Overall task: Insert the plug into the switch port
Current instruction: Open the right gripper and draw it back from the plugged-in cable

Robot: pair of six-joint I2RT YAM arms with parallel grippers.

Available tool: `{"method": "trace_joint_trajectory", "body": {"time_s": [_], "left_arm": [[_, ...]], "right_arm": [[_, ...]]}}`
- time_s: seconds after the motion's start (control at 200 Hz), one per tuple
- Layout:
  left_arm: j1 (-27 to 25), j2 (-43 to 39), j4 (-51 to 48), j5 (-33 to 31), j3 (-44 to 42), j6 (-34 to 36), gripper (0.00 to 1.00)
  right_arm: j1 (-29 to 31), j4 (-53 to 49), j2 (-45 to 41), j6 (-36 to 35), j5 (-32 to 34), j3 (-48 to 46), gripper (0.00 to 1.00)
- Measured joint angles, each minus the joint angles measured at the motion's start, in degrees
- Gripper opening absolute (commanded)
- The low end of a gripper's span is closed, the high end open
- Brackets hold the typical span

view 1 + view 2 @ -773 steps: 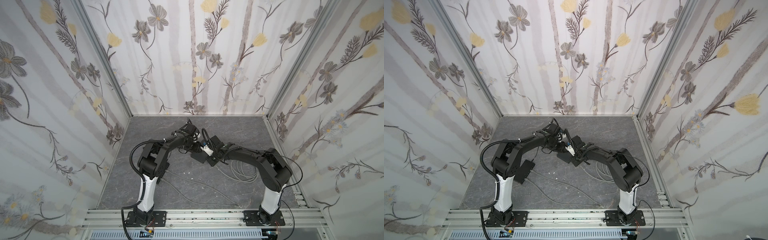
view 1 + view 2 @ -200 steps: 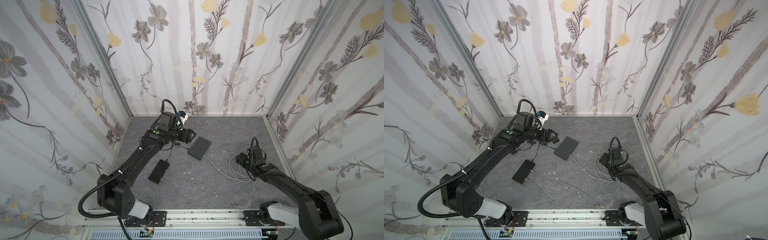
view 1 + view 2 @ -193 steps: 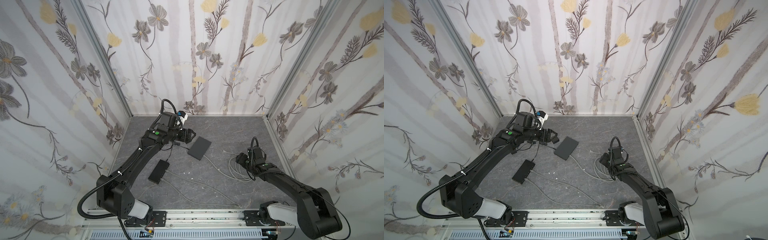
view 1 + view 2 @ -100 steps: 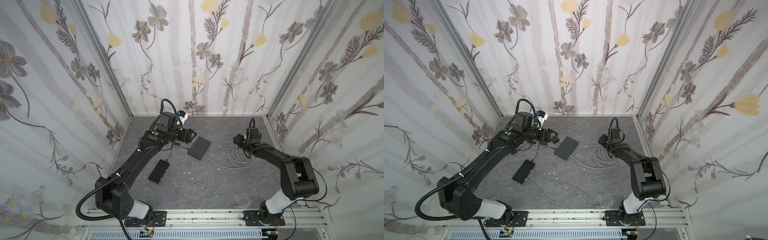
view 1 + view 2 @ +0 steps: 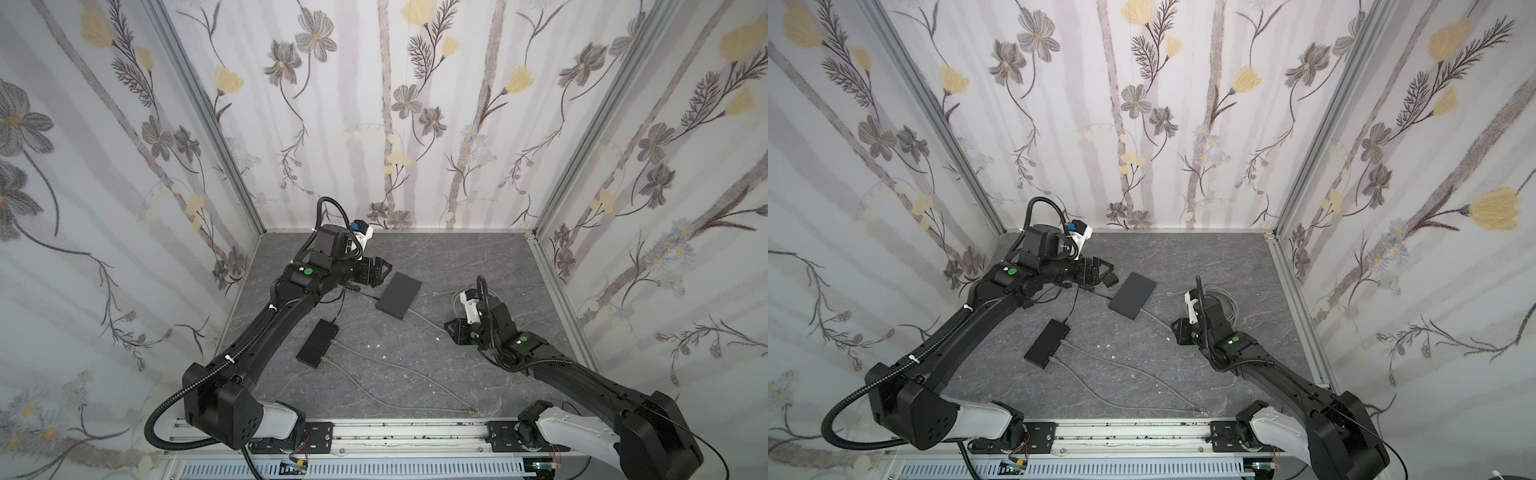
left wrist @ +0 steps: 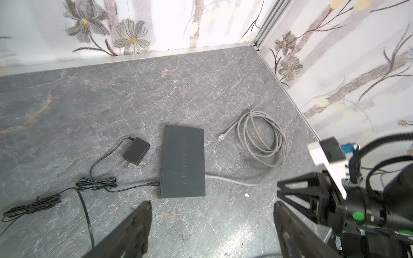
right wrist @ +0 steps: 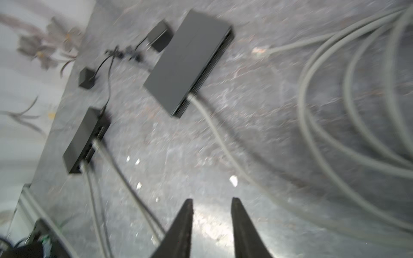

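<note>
Plainly empty, the left hand gaped wide near the black network switch. The right hand, narrowly parted, gripped nothing. The free plug lay on the counter between switch and cable coil.

Floral-papered walls with aluminium corner posts enclose a grey, veined stone-look floor.

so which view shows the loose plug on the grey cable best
The left wrist view: the loose plug lies sharp and unobstructed near the switch. In both top views it is only a tiny speck; the right wrist view shows it blurred.
</note>
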Motion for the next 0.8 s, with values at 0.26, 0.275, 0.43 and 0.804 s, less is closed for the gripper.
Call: {"method": "trace_joint_trajectory", "body": {"time_s": [0.26,0.275,0.43,0.804], "left_arm": [[-0.07,-8.92,4.57,-8.85,-6.49,0.28,0.91],[-0.07,-9.22,4.83,-9.16,-6.64,0.37,0.91],[-0.04,-10.67,7.28,-11.82,-7.61,0.46,0.92],[-0.2,-11.65,8.63,-14.01,-8.5,0.48,0.92]], "right_arm": [[27.3,1.86,6.84,1.42,-4.66,2.03,0.0],[28.26,1.86,7.87,1.6,-4.24,2.67,0.0],[37.99,-1.81,20.74,-0.39,2.82,14.38,0.0],[47.04,-8.81,38.69,-9.51,7.91,29.14,0.0]]}}
